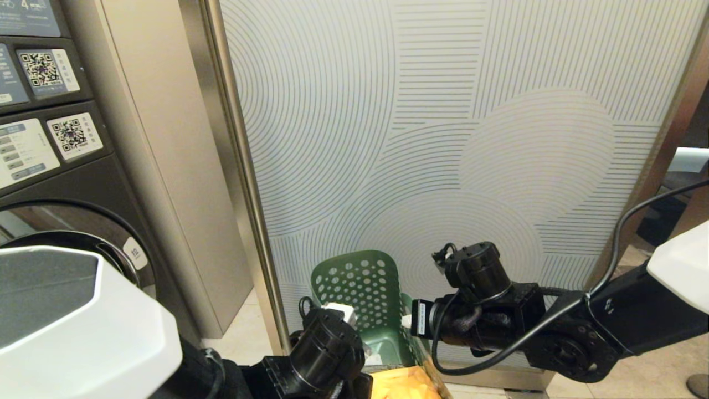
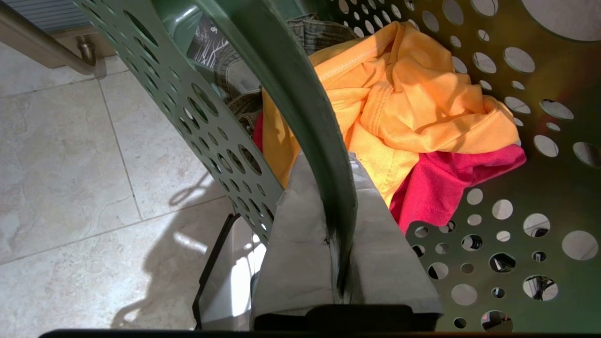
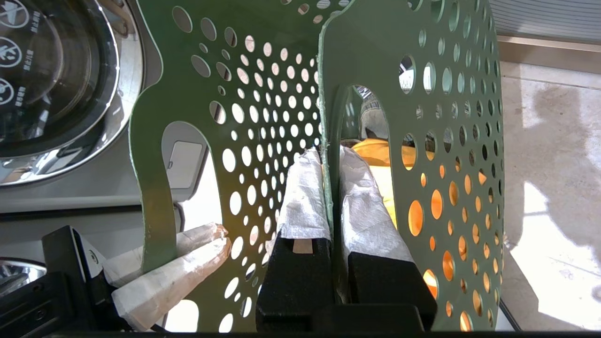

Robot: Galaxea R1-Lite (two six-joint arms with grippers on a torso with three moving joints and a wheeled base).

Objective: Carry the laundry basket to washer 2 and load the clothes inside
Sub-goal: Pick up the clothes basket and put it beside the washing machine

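A grey washer (image 1: 66,183), its label not readable as 2, stands left of the laundry basket (image 1: 360,299). The left end effector (image 2: 340,234) is clamped on the basket's left rim, pads either side of the wall. The basket hangs between both arms before a striped panel (image 1: 443,138), orange clothes (image 2: 399,108) and a red garment (image 2: 446,178) inside. The right end effector (image 3: 331,188) pinches the opposite rim, probably so the load stays level while carried.
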